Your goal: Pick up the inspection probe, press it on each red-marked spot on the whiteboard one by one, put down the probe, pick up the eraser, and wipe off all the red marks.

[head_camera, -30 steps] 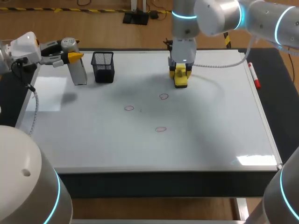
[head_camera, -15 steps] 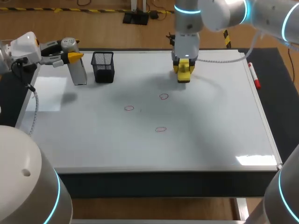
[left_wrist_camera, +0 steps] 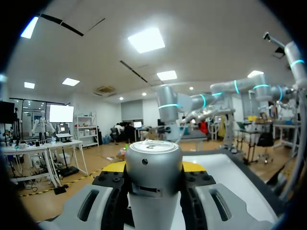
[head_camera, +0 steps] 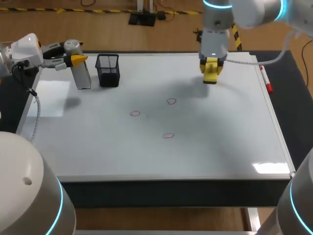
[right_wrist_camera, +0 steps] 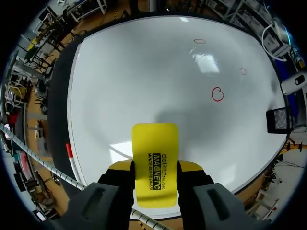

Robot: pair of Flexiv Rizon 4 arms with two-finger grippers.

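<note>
**Three red rings to wipe, eraser already in my grip**

The whiteboard [head_camera: 220, 147] covers nearly the whole table. My right arm [head_camera: 230, 10] reaches in over its far edge, and my left arm [head_camera: 24, 49] sits at the far left corner. A black mesh cup [head_camera: 108, 70] stands on the board just beside the probe [head_camera: 82, 76]. My left gripper [head_camera: 73, 59] is clenched around the top of the probe, which is held upright with its foot clear of the board. My right gripper [right_wrist_camera: 154, 179] grasps the yellow eraser [right_wrist_camera: 155, 148] from both sides and holds it above the board, well apart from the marks. A red pen [head_camera: 265, 78] lies along the right edge.

The three rings are unsmudged: one nearest the eraser [head_camera: 171, 101], one to its left [head_camera: 135, 113], one closer to me [head_camera: 168, 135].

I judge the wiping step is in hand but not yet begun. Next, I should lower the eraser flat onto the nearest ring, press evenly, and sweep across it before moving to the other two.
</note>
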